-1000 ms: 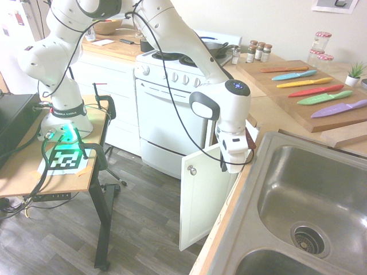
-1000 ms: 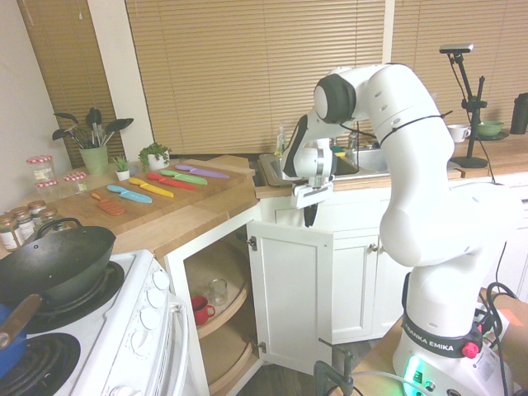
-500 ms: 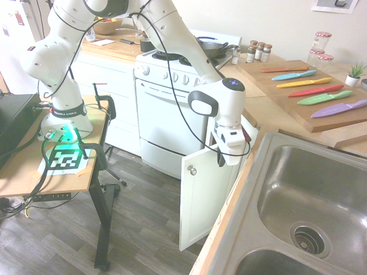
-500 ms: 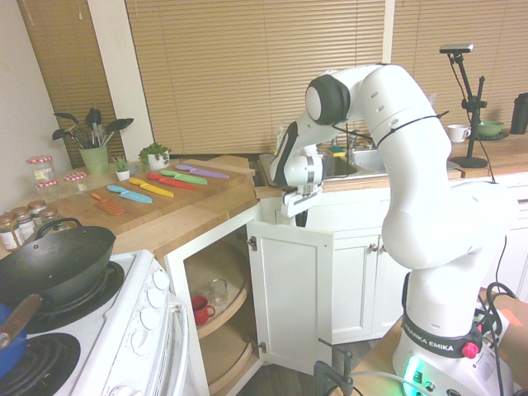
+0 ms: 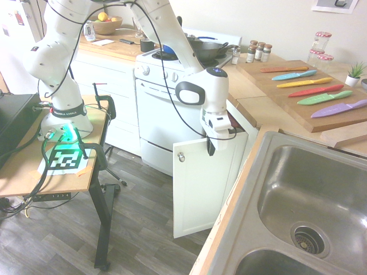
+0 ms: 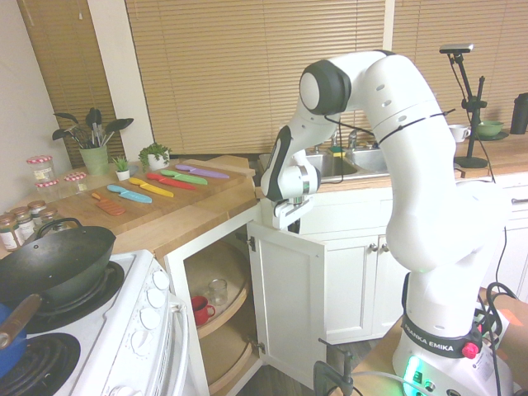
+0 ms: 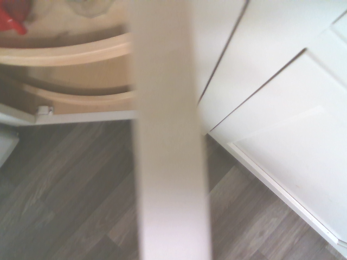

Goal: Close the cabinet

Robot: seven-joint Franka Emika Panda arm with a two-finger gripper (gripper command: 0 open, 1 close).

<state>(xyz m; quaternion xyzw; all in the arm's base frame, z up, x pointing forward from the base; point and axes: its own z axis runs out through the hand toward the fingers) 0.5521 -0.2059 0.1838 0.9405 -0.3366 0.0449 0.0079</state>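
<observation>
Swinging toward closed since a second ago, the cabinet (image 5: 200, 189) door now has the fingers (image 5: 211, 146) hanging closed and empty at its top edge. Second exterior view: door (image 6: 287, 307) stands ajar, fingers (image 6: 283, 221) above it. Wrist view: door edge (image 7: 168, 162) runs lengthwise directly below.

The white arm arches high, then bends down so its wrist points at the floor. The gripper (image 5: 211, 148) (image 6: 286, 225) hangs at the top edge of the cabinet door (image 5: 202, 192) (image 6: 289, 301), fingers together.
</observation>
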